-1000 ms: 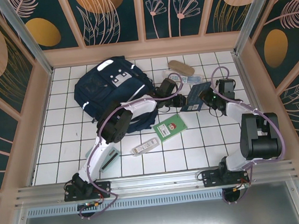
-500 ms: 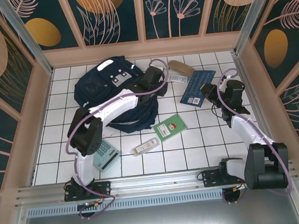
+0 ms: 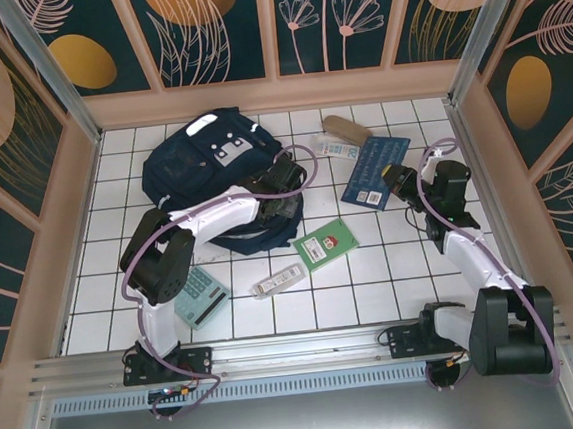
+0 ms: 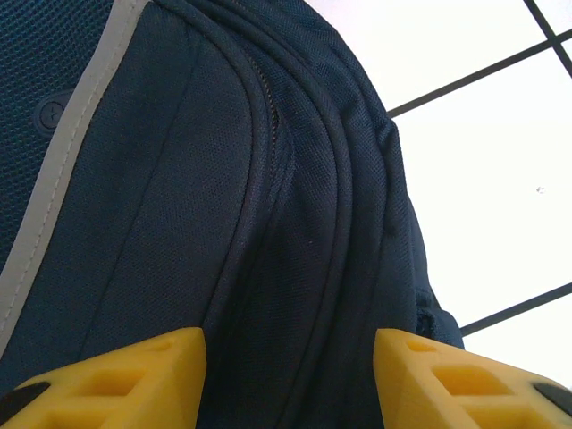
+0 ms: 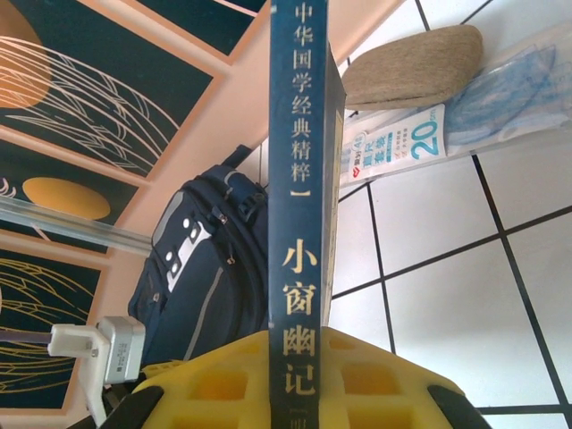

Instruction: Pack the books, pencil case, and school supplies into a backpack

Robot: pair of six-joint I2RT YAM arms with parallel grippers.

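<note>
**Ana:** Two arms are reaching up the white tiled table [image 3: 392,275] from the bottom of the overhead frame. Nearest the bases, at lower left, the mint-green calculator [image 3: 201,297] is lying beside the left arm. Just right of it, the slim white-grey bar [image 3: 277,280] is resting at a slant.

**Ben:** And the small green book [image 3: 326,244] is sitting face up just above and to the right of that bar, with its red figure showing.

**Ana:** Moving up to mid-frame, the left gripper [image 3: 279,190] is hovering at the right edge of the backpack [image 3: 207,161], which is sprawling across the upper left of the tiles. What is the wrist camera giving you?

**Ben:** Its yellow fingers [image 4: 116,380] are standing about halfway apart and gripping nothing. Navy fabric and a zip seam are showing between them.

**Ana:** Over at right of centre, the right gripper [image 3: 392,179] is clamping the dark blue book [image 3: 376,169] at its lower right edge.

**Ben:** The right wrist view is confirming it. The jaws are pressing tight on the book, and its spine is standing upright with white characters running down it. I'm not able to tell whether the book is touching the tiles.

**Ana:** Farthest up, the clear packet [image 3: 339,148] is lying just left of the book's top corner. The tan pencil case [image 3: 346,127] is sitting just above the packet, near the top edge of the tiles.
</note>
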